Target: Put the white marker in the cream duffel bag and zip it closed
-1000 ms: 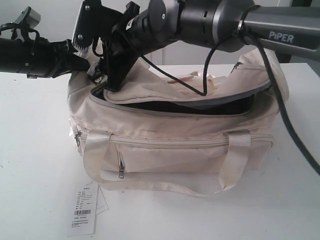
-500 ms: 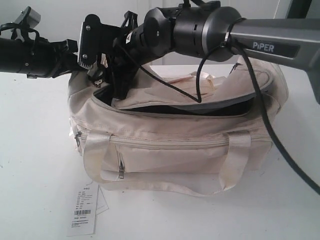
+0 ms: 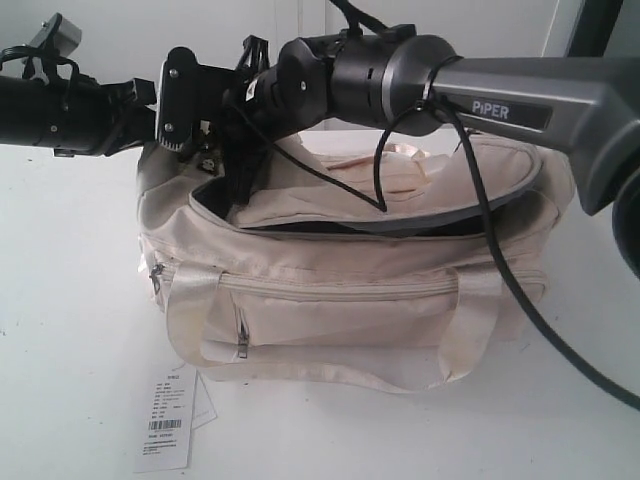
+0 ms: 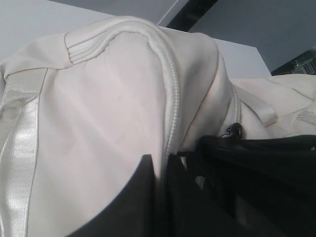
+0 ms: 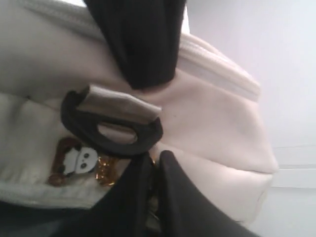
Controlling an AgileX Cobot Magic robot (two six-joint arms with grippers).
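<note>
Jaws of the right gripper (image 5: 154,165) nip shut, seemingly on the gold charm (image 5: 74,163), at the bag (image 3: 340,320) end nearest the table (image 3: 60,300)'s left edge, where the left gripper (image 4: 159,197) clamps the seam, the open zip running rightward; marker unseen, presumably inside.

**Arm hardware, visual rundown**

Right arm (image 3: 540,100): grey tapered link across the upper right, white "PiPER" lettering (image 3: 490,109), then black rounded joint housings (image 3: 340,75) at top centre. A thick black cable (image 3: 480,200) runs off the joint towards the lower right, with a thinner black loop beside it. Black plate (image 3: 178,95) with two light silver screws, upper left of centre. Left arm (image 3: 50,115): black cylinder at far left, grey block (image 3: 57,35) on top, thin black wires. Left gripper (image 4: 159,163) and right gripper (image 5: 154,158): matte black, smooth, tapered fingers.
</note>
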